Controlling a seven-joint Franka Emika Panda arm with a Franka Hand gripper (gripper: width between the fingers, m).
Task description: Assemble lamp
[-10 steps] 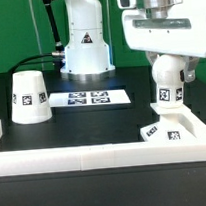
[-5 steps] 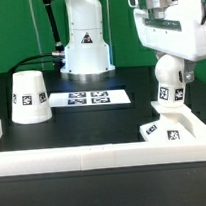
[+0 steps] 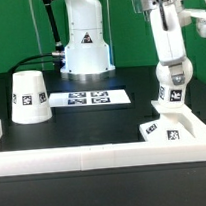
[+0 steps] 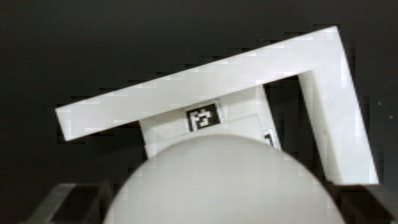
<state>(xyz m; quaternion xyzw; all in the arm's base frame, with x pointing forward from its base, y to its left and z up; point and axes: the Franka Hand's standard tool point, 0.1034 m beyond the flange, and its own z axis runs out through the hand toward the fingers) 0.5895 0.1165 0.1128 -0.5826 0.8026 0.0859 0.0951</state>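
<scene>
The shade (image 3: 27, 97) stands mouth-down on the table (image 3: 93, 127) at the exterior view's left, with the marker board (image 3: 89, 97) lying flat just to its right, in front of the robot's pedestal (image 3: 84, 42). At the exterior view's right the base (image 3: 173, 128) sits upright against the raised rail (image 3: 105, 154) along the table's front edge, well apart from the shade. The bulb (image 3: 170, 88) (image 4: 222, 185) stands upright on the base, under the arm.

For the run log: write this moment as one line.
gripper: holding bulb | bulb: upright on base | shade: apart, exterior view's left | marker board: flat on table
</scene>
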